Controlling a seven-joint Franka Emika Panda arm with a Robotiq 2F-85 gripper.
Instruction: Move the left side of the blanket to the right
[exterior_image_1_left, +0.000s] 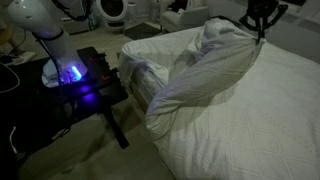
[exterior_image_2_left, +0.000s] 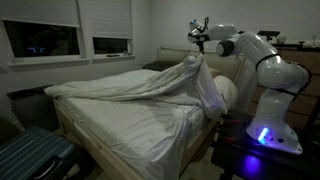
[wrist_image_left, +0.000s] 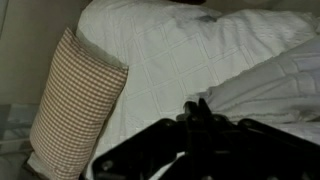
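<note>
The big white puffy blanket is lifted at one corner and hangs stretched from my gripper high above the bed. In an exterior view the blanket drapes from the gripper down across the mattress. In the wrist view the dark jaws are shut on a fold of the blanket, above the flat quilted sheet.
A checkered pillow lies at the bed's head. Black clamps with red parts lie beside the robot base. A black stand with a blue light stands next to the bed. A dark suitcase stands near the bed corner. Windows are behind.
</note>
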